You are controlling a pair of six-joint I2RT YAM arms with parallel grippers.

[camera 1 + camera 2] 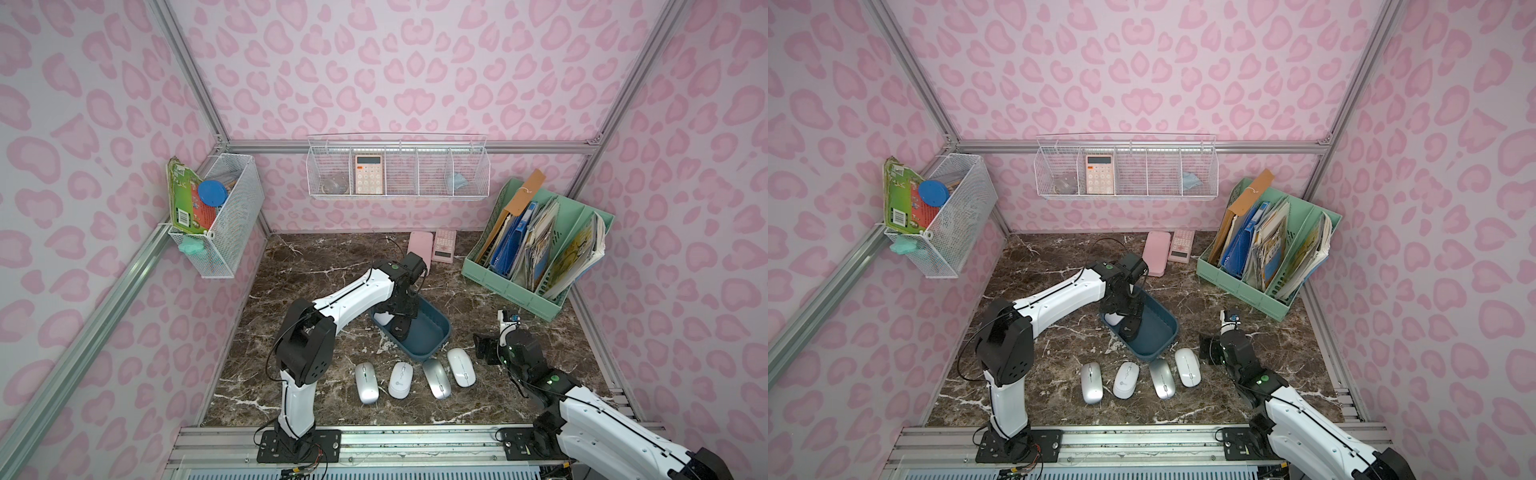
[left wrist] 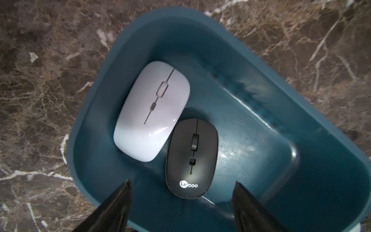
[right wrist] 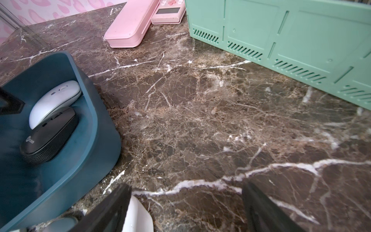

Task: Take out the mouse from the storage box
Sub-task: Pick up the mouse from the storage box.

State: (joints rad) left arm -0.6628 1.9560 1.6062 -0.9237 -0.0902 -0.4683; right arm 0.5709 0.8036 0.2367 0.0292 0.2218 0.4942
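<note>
Brown marble veined in white forms the tabletop (image 1: 311, 257), boxed in by pink leopard-print panels (image 1: 415, 62). Over it the left claw (image 2: 182, 183) points down into the storage box (image 2: 321, 190), a shallow dark blue-teal tub with smooth walls and rounded corners. Its two black fingers (image 2: 118, 204) stand wide apart, gripping nothing. Between their tips lies the rear end of the black mouse (image 2: 191, 158) (a white "Lecoo" mark sits there). Neither finger touches it. Just beyond, further from the claw and off towards one finger's side, the glossy white mouse (image 2: 152, 112) lies slanted, its edge touching the black one's front corner. Both rest on the tub's floor near one end wall. The right claw (image 3: 185, 184) hangs low over the marble, well apart from the left one, jaws likewise wide and holding nothing. Beside one of its fingers shows the end of a row of four pale mice (image 1: 400, 379) lined up outside the tub. Far ahead of it stand a mint-green file rack (image 3: 281, 40) and a pink case (image 3: 128, 26).
</note>
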